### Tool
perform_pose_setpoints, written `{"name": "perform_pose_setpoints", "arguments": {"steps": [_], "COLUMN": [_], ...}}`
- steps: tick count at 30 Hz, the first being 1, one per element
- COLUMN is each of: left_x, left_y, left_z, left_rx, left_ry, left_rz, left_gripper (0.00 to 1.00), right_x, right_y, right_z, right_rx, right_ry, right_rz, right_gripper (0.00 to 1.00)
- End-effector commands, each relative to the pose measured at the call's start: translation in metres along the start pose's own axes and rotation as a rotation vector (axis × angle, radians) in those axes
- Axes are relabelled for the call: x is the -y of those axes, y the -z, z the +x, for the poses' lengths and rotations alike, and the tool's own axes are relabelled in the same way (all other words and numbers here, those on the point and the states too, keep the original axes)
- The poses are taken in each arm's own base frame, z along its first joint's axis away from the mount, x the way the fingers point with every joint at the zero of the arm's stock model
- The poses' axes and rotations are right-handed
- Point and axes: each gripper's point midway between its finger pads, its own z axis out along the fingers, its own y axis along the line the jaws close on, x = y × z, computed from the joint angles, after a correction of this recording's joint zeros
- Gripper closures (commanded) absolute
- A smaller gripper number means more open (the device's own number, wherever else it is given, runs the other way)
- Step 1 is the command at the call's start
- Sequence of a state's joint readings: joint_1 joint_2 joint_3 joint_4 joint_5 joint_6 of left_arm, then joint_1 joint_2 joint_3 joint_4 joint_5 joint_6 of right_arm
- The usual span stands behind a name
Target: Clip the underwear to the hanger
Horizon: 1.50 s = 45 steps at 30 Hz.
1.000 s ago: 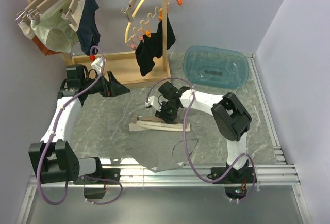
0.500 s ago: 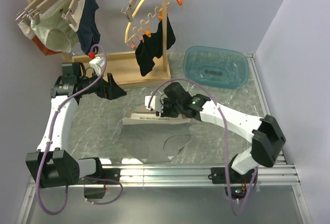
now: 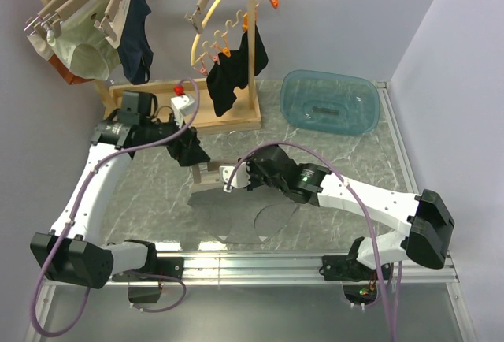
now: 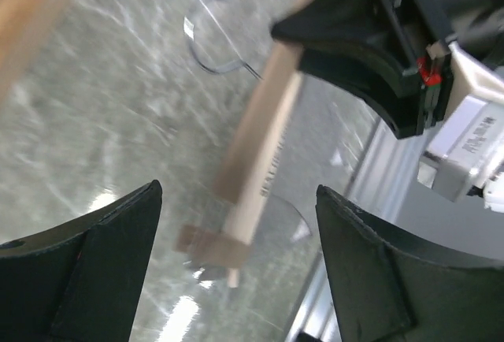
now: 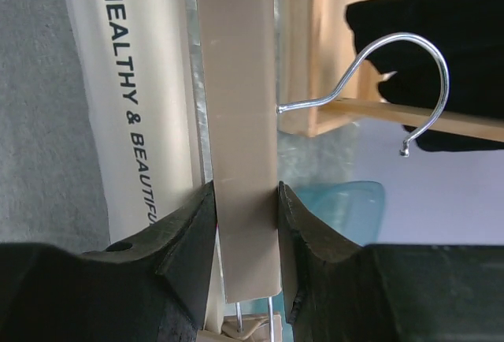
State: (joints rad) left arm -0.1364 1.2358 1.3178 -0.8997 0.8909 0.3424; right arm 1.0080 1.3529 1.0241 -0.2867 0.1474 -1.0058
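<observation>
Step in hand: bringing the left gripper to the hanger, so that the second clip can bite the waist edge (this is my reading of the layout, not a thing seen).
Hanger: held over the middle of the counter (image 3: 370, 161), its wooden bar nearly level, its wire hook (image 5: 311, 102) pointing away from the arm bases. Whether the bar touches the fabric I cannot tell.
Underwear: lifted off the counter, its waistband beside the bar and the rest hanging down on the near side. The clip at the hanger's right end most likely grips it.
Right jaws: the right gripper (image 3: 240, 176) is clenched on the narrow edge of the bar, near the hook, beside the lettered face.
Left jaws: the left gripper (image 3: 193, 153) is released, its fingers spread wide. In the left wrist view the free end of the bar and its clip (image 4: 206, 241) show between them, without contact.
Right arm pose: stretched well above the counter from its base toward the left, with the wrist turned to the bar.
Left arm pose: reaching far forward, then bent at the elbow to the right and downward over the free end of the hanger.
How to do it well: keep the bar steady, set the end clip over the waist edge, and let the left fingers close only when they are square to the clip.
Risk: with one grip point, the bar may turn if the clip is pushed off-centre.
</observation>
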Motion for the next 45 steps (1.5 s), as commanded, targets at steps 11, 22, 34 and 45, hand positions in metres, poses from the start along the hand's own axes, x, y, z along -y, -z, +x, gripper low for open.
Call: {"name": "perform_pose_setpoints", "arguments": {"steps": [11,22,34,45], "left_x": [0.031,0.047,0.059,0.015], "left_y": [-0.029,-0.031,-0.025,0.012], "left_z": [0.038,0.051,0.047,0.010], "left_rx": [-0.190,-0.201,-0.169,-0.016], "left_ry": [-0.038,-0.010,0.013,0.100], "left_rz": [0.094,0.143,0.149,-0.093], "left_gripper": [0.33,0.50,1.00,1.00], "right_x": [0.039,0.049,0.054,0.067], "right_y": [0.045,0.054,0.061,0.079], "right_z": [-0.041,-0.051,-0.064,-0.043], "right_rx": [0.075,0.094,0.122,0.097], "right_ry": [0.128,0.183,0.200,0.082], "right_rz": [0.193,0.252,0.300,0.364], "right_gripper": [1.00,1.00,1.00,0.05]}}
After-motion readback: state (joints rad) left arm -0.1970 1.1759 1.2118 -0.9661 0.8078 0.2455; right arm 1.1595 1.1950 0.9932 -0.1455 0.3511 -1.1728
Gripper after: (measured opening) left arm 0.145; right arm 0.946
